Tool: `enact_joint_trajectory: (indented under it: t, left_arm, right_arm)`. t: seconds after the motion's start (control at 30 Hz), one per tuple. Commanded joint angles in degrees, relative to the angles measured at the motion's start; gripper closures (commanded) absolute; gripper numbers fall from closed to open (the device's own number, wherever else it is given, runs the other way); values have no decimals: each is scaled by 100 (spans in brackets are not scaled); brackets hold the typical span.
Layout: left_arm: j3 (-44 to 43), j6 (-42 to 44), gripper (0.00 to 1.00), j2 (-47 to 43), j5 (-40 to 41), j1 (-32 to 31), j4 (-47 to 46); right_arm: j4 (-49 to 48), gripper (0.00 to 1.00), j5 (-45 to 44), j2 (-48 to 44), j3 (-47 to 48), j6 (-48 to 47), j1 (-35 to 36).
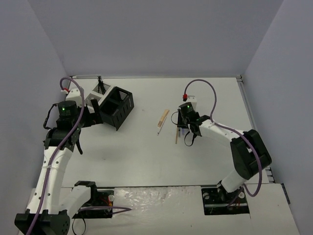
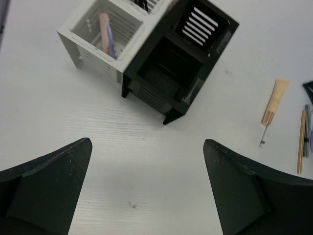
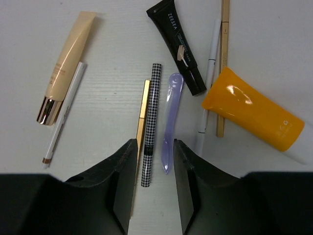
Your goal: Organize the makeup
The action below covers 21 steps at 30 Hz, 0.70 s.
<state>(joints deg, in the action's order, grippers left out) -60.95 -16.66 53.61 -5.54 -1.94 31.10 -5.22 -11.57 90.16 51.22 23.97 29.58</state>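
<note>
I see white tbl (image 1: 146, 156) | L: black mesh box (image 1: 120, 110) touching white mesh box (image 2: 90, 56) | R: beige tube (image 3: 66, 58), black tube (image 3: 177, 39), orange tube (image 3: 254, 112), checked pencil (image 3: 150, 127), lilac piece (image 3: 169, 117)

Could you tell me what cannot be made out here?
Top external: makeup by the right gripper, partly hidden by it, too small.
Right wrist: orange tube, end cut off by the right edge.
Left wrist: black box, floor lost in shadow.

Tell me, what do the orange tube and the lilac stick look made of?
Orange tube: probably soft plastic with a glossy finish. It shows bright white glints and a flattened end. Lilac stick: seemingly hard, slightly translucent plastic with a smooth sheen, though silicone is possible.
</note>
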Motion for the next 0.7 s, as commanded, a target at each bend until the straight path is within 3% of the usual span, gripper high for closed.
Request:
enact_joint_trajectory:
  t: [0.0, 0.67]
  left_arm:
    - [154, 233, 3, -164, 115, -292, -332]
    - [119, 198, 3, -92, -61, -319, -328]
  right_arm:
    - [-111, 70, -220, 392, 490, 242, -117]
    - [-177, 74, -478, 1432, 714, 399, -229]
